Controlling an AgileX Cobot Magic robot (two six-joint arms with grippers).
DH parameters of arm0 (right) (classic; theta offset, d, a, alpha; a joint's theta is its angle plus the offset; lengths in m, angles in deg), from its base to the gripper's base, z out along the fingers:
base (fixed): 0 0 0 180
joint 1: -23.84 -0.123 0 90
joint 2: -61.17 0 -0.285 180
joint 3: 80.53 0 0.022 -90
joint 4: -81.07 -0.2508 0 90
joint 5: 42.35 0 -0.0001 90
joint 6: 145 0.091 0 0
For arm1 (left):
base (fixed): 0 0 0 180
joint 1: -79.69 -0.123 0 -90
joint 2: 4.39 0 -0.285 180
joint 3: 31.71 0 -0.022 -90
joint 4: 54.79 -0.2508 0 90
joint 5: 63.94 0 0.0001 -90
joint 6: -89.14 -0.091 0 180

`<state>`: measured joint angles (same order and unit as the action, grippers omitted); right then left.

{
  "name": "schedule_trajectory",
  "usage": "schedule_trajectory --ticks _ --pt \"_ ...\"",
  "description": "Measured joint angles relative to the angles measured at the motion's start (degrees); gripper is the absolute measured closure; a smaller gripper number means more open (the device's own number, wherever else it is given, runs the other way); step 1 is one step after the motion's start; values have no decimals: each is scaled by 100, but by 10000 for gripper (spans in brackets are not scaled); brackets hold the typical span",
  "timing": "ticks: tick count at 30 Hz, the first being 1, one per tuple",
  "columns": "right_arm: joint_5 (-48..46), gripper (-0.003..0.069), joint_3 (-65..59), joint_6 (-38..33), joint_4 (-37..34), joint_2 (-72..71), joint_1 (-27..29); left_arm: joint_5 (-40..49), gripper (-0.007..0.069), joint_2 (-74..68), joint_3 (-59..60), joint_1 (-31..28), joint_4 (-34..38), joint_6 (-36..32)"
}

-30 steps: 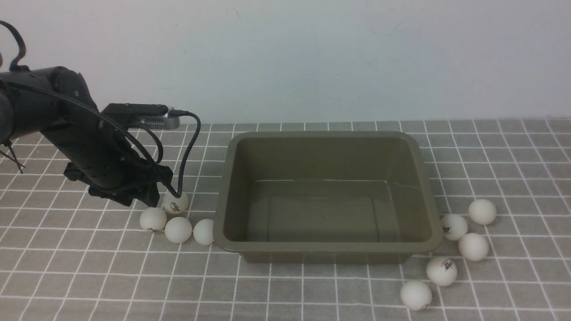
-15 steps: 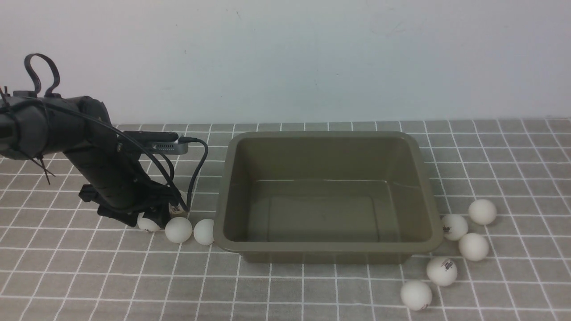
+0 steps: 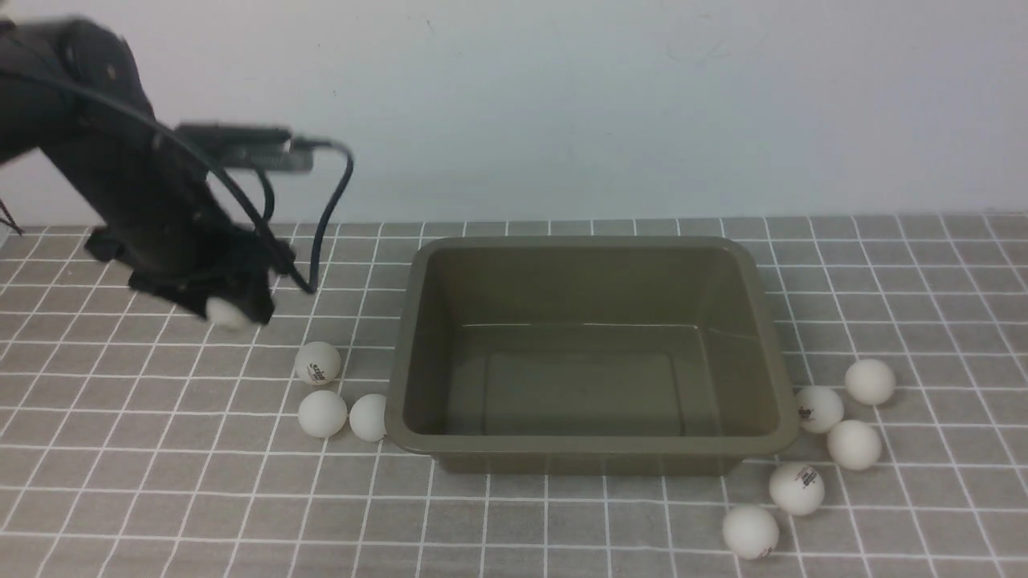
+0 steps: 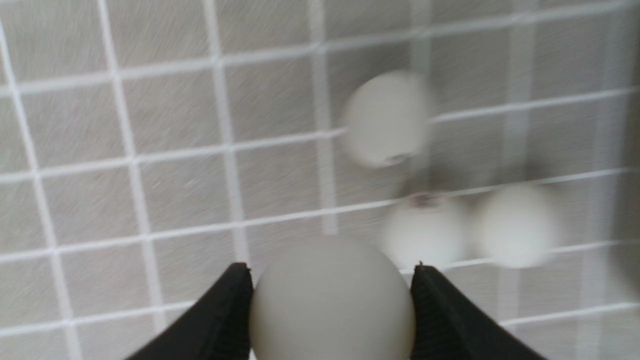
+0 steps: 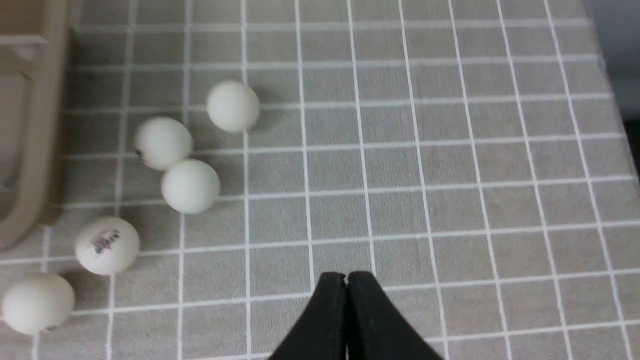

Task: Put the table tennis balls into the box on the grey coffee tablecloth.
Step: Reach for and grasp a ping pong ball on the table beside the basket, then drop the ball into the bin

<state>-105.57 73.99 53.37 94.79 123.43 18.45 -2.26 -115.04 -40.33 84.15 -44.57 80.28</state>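
My left gripper [image 3: 229, 311] hangs above the grey coffee tablecloth [image 3: 161, 498], left of the box, shut on a white table tennis ball [image 4: 332, 300] that fills the gap between its black fingers [image 4: 225, 315]. Three more balls lie below it by the box's left wall, one with a logo [image 3: 317, 363] and two plain ones [image 3: 322, 413] [image 3: 369, 417]. The olive-brown box [image 3: 590, 449] holds nothing. Several balls lie off its right front corner [image 3: 817, 408] [image 5: 190, 186]. My right gripper [image 5: 346, 278] is shut and empty above bare cloth, out of the front view.
A pale wall stands behind the table. The tablecloth's right edge [image 5: 617, 115] shows in the right wrist view. A black cable [image 3: 329, 209] loops off the left wrist camera toward the box's left rim.
My left gripper dropped onto the leftmost ball of the left group, closed on it, and has lifted it straight up. The other balls stayed put.
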Motion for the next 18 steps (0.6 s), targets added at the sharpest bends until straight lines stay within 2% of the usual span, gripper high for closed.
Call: schedule_trajectory --ticks 5,13,15,18 --pt "440 669 24 -170 -373 1173 106 -52 272 172 -105 557 956 -641" --pt "993 656 807 -1212 -1899 2979 881 -395 272 -353 -105 1533 1206 -873" --pt "1059 636 951 -1417 -2040 3227 915 -456 272 -478 -105 1657 1219 -848" --pt "1161 530 1347 -1778 -2456 3946 924 -546 222 -714 -105 1766 1234 -768"
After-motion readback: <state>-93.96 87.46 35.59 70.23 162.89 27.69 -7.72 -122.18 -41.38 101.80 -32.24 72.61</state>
